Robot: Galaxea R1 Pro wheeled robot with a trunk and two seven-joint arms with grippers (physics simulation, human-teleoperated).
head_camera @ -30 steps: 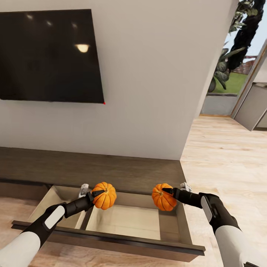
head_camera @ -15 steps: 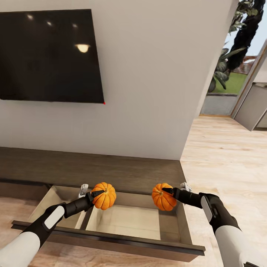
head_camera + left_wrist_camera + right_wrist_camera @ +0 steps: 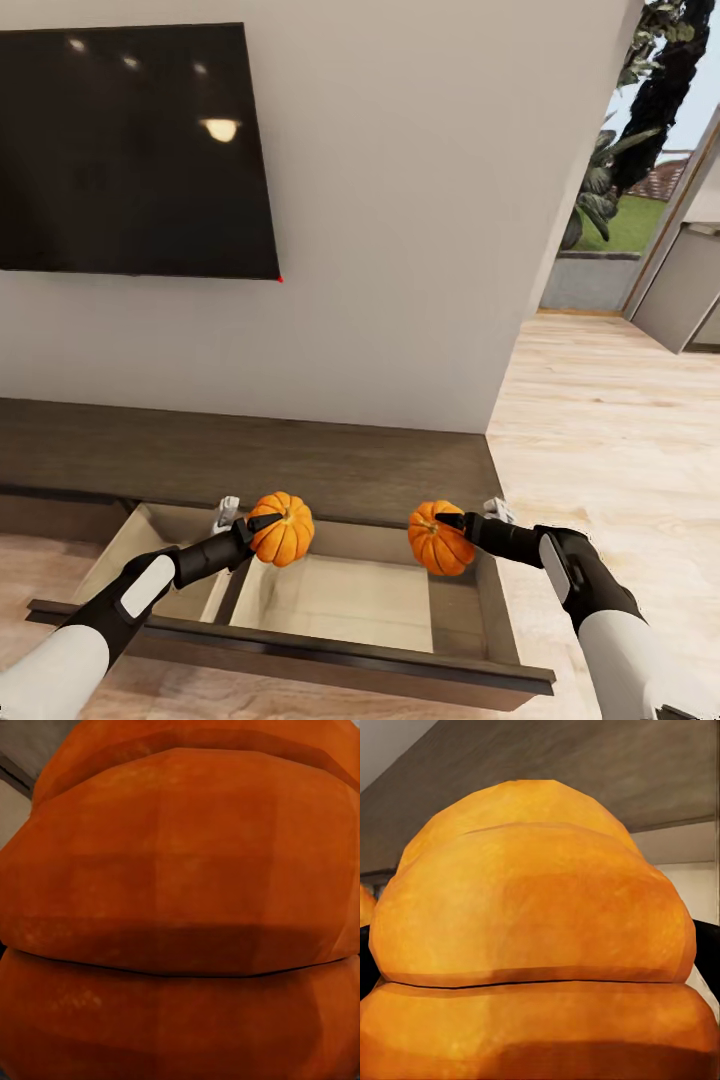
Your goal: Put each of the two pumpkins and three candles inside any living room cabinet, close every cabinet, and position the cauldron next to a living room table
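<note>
Two orange ribbed pumpkins hang over the open drawer (image 3: 340,600) of the long dark brown cabinet (image 3: 250,455). My left gripper (image 3: 258,525) is shut on the left pumpkin (image 3: 284,530), whose skin fills the left wrist view as orange ribs (image 3: 180,900). My right gripper (image 3: 455,525) is shut on the right pumpkin (image 3: 436,540), seen close up in the right wrist view (image 3: 532,945) with the cabinet top (image 3: 585,765) behind it. The drawer's pale wood inside is divided into compartments. Candles, cauldron and table are out of view.
A large black TV (image 3: 135,150) hangs on the white wall above the cabinet. The drawer's dark front (image 3: 300,655) juts out toward me. Light wood floor (image 3: 600,420) stretches to the right, toward a glass door with plants (image 3: 630,130) outside.
The right pumpkin and gripper have shifted slightly left and down over the drawer. The left arm has hardly moved.
</note>
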